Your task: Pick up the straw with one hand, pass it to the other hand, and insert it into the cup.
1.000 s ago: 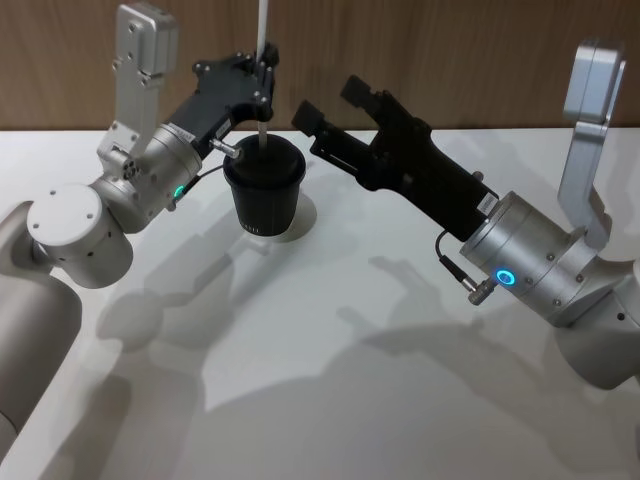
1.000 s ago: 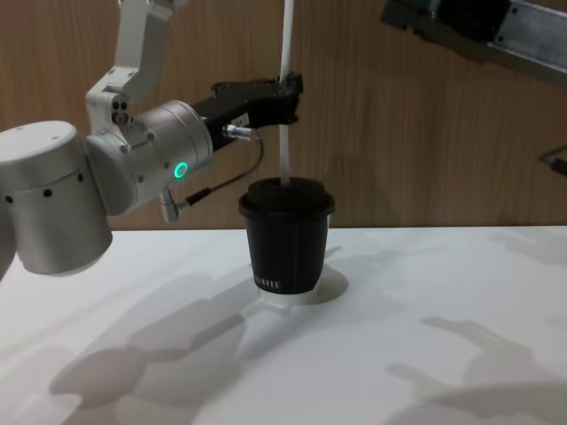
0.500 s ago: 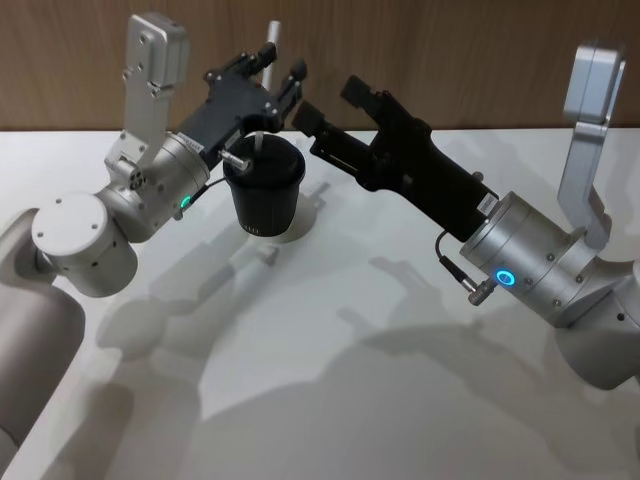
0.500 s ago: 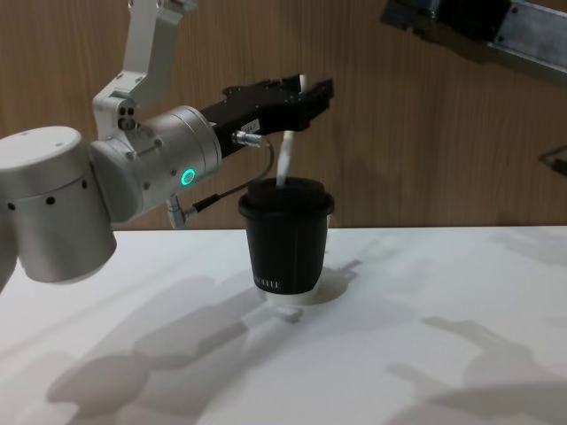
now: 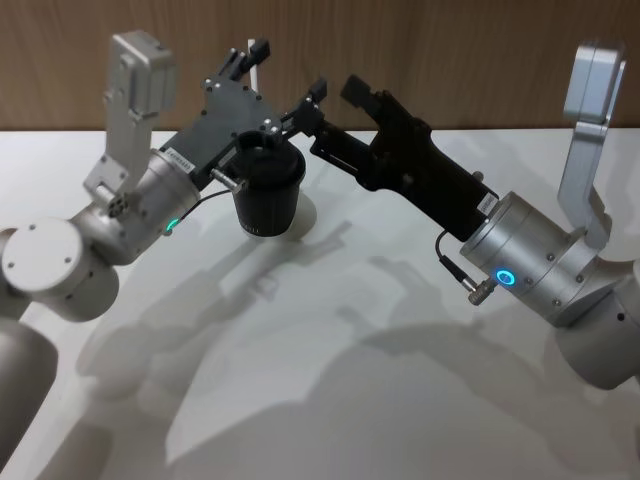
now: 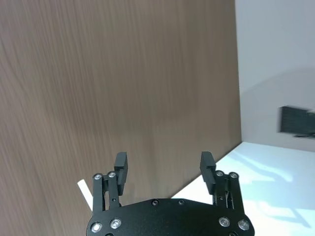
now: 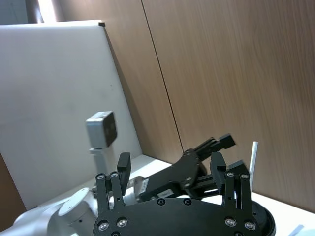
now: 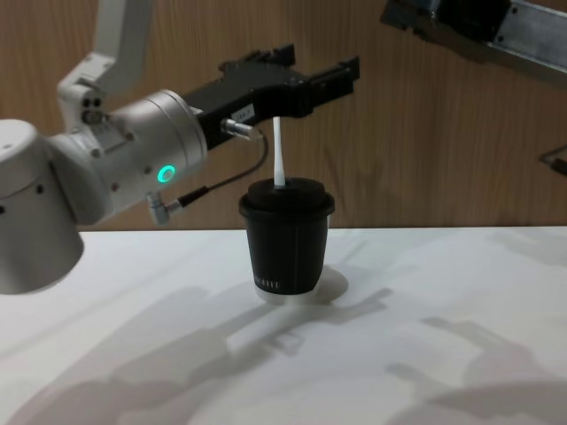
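The black ribbed cup point(image 8: 286, 241) stands on the white table with its domed lid on. The white straw point(image 8: 277, 150) sticks up out of the lid, nearly upright and free of any grip. My left gripper point(image 8: 322, 58) hovers open beside the straw, which stands outside its fingers. In the head view this gripper point(image 5: 288, 68) reaches over the cup point(image 5: 266, 200). My right gripper point(image 5: 335, 105) is open and holds nothing, just right of the cup and pointing at it. The right wrist view shows the straw point(image 7: 253, 158) beyond the open right gripper point(image 7: 170, 164).
A brown wooden wall runs behind the table. The cup sits on a pale round mark point(image 5: 305, 215). The table in front of the cup is open white surface crossed by arm shadows. Part of the right arm point(image 8: 496, 31) crosses the chest view's upper right corner.
The left gripper, shut on the straw a second ago, has opened and let go. The straw has sunk deeper into the cup. The left gripper has drawn back a little.
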